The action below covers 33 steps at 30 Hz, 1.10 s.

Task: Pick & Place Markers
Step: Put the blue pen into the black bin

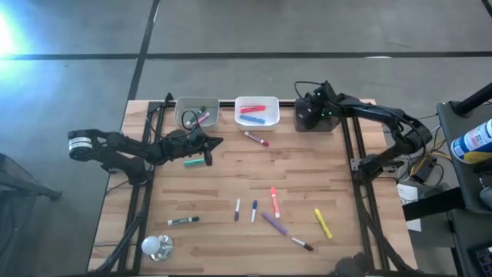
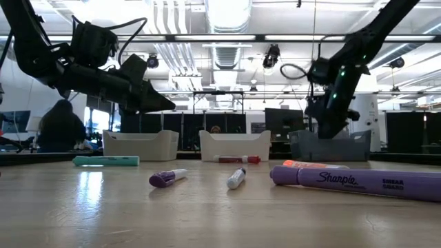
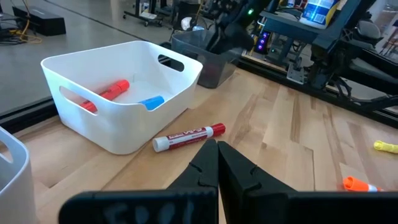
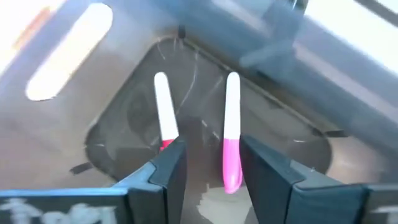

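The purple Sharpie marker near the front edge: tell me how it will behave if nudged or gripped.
The purple Sharpie marker lies flat on the bare wooden table; its round barrel would likely roll if pushed sideways. It looks rigid, so it should not bend in a claw. Its smooth barrel may slip unless gripped squarely across the middle.

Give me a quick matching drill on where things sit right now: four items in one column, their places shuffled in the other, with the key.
Items:
1. light bulb
2. yellow marker
3. red-capped marker
4. right gripper

Places:
A. over the black bin, two pink-and-white markers below it
B. on the table just in front of the white bin
C. near-left corner of the table
D. near-right part of the table

Pairs: 1-C, 2-D, 3-B, 4-A
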Available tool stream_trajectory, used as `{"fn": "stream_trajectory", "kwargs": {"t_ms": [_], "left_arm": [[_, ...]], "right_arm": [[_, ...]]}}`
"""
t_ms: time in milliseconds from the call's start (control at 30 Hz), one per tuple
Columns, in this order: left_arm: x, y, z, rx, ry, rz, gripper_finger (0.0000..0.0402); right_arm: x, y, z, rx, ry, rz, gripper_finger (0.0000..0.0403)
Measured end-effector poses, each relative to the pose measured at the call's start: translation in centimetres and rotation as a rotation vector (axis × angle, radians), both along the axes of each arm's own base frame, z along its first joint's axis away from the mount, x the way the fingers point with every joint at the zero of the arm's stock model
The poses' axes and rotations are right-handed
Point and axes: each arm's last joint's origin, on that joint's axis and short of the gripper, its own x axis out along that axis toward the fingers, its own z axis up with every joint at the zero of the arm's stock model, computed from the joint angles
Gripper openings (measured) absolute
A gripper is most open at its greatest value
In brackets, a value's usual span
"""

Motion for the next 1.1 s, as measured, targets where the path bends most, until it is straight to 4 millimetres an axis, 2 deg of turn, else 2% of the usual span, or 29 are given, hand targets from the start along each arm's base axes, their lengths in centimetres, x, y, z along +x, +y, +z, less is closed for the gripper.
{"fn": "stream_trajectory", "kwargs": {"t_ms": [167, 300, 467, 667, 833, 1100], "left_arm": [[0.1, -0.1, 0.0, -0.010, -0.005, -0.035, 0.0000], [0.2, 0.0, 0.0, -0.035, 0.006, -0.032, 0.0000], [0.6, -0.1, -0.1, -0.073, 0.056, -0.035, 0.0000], [2.3, -0.8, 0.6, -0.114, 0.183, -0.033, 0.0000], [3.8, -1.7, 1.9, -0.072, 0.301, -0.006, 0.0000], [5.3, -2.7, 4.4, -0.068, 0.376, -0.007, 0.0000]], "right_arm": [[-0.3, 1.9, 2.0, -0.097, -0.059, 0.051, 0.0122], [-0.4, 4.1, 2.6, -0.255, -0.186, 0.105, 0.0093], [-1.2, 7.1, 2.0, -0.423, -0.336, 0.172, 0.0056], [-2.2, 9.9, 0.5, -0.494, -0.518, 0.304, 0.0022], [-2.9, 11.3, -0.3, -0.553, -0.641, 0.397, 0.0009], [-3.8, 12.9, -1.0, -0.554, -0.827, 0.540, 0.0008]]}}
